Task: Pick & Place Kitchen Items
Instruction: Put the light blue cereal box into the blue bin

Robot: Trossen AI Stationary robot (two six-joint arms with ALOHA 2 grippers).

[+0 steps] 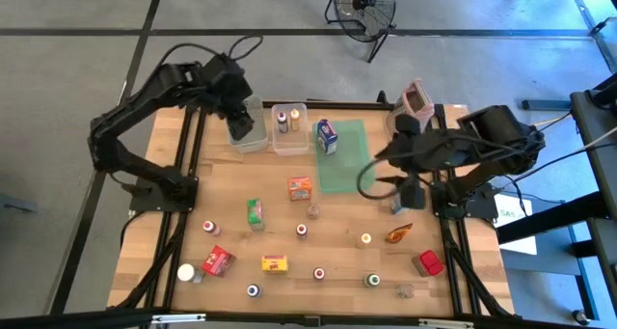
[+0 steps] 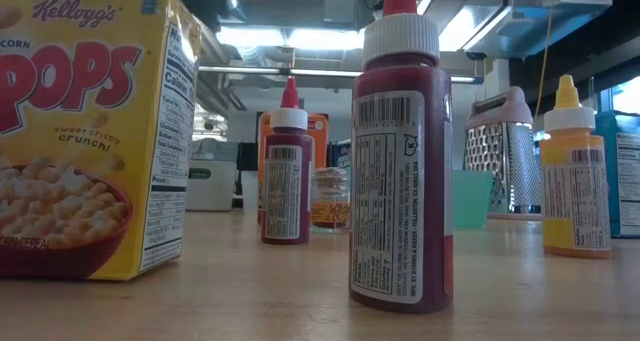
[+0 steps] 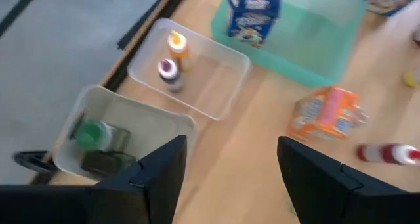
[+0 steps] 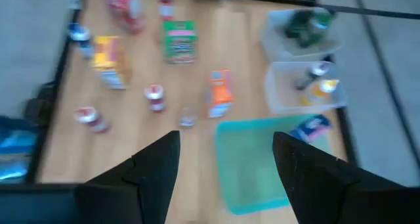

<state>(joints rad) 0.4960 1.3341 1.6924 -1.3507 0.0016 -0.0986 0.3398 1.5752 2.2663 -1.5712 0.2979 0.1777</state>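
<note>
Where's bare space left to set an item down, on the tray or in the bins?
Most of the green tray is bare; only the blue carton stands at its far left corner. The bin beside it holds two jars at its far end, its near half free. The leftmost bin sits under the left gripper, its near half also free.

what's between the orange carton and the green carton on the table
Nothing: in the high view bare wood separates the orange carton from the green carton. The right wrist view shows the same.
</note>
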